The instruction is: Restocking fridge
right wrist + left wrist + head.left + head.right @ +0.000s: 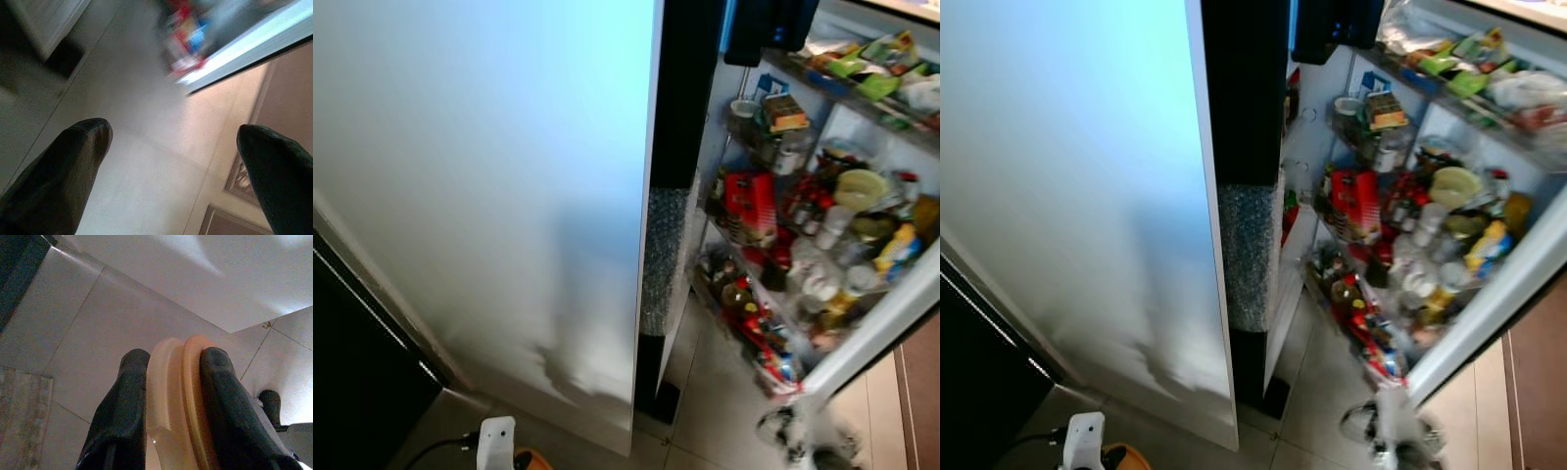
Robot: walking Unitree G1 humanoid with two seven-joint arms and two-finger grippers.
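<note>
The fridge stands open. Its white panel takes up the left of the eye views, and its door shelves on the right are crowded with bottles, jars and a red carton. My left gripper hangs low over the tiled floor, shut on a pale orange round item that looks like a stack of two rims. Its orange edge also peeks in at the bottom of the left eye view. My right gripper is open above the floor near the foot of the fridge door, with nothing between its fingers.
A strip of bubble wrap covers the dark edge of the white panel. A dark cabinet stands at the lower left. A patterned rug lies on the tiles by my left gripper. Brown wood borders the door at the right.
</note>
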